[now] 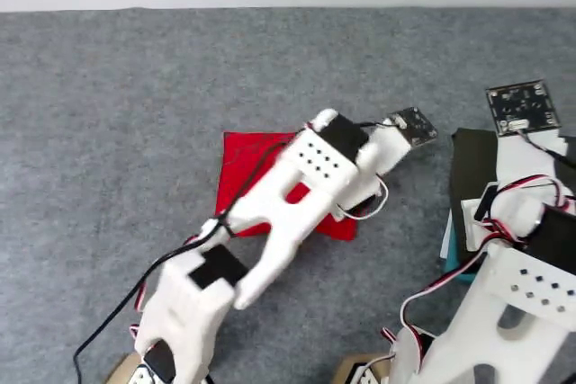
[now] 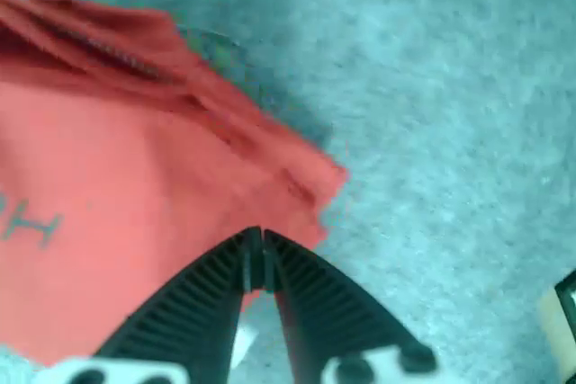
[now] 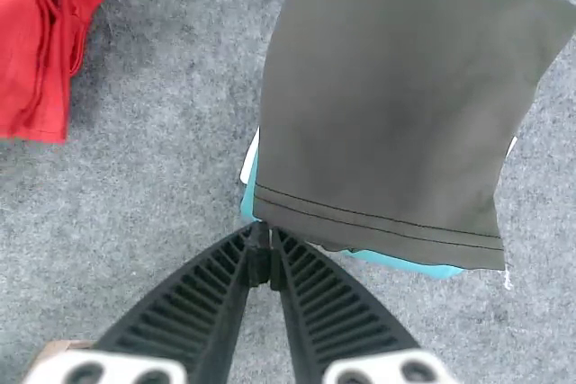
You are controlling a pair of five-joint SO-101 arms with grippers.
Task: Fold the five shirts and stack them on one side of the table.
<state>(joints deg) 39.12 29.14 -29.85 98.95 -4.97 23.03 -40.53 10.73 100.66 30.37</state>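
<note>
I am watching the red shirt (image 1: pixel 247 164) lying on the grey table (image 1: pixel 108 132), well apart from the pile topped by the dark shirt (image 3: pixel 396 105), with a teal shirt (image 3: pixel 396 263) peeking out beneath it.

The left claw (image 2: pixel 256 263) is clenched, tips meeting over the red shirt's corner nearest the pile. No cloth is pinched. The right claw (image 3: pixel 261 258) is clenched on nothing, hovering just beside the pile's hem.

I am worrying about 2 things: the left claw dragging the bunched red edge and undoing its fold, and the right claw nudging the hem and skewing the pile.

The red shirt's long axis seems to be slanting, with 1 corner pointing toward the pile, though the arm hides its middle.
</note>
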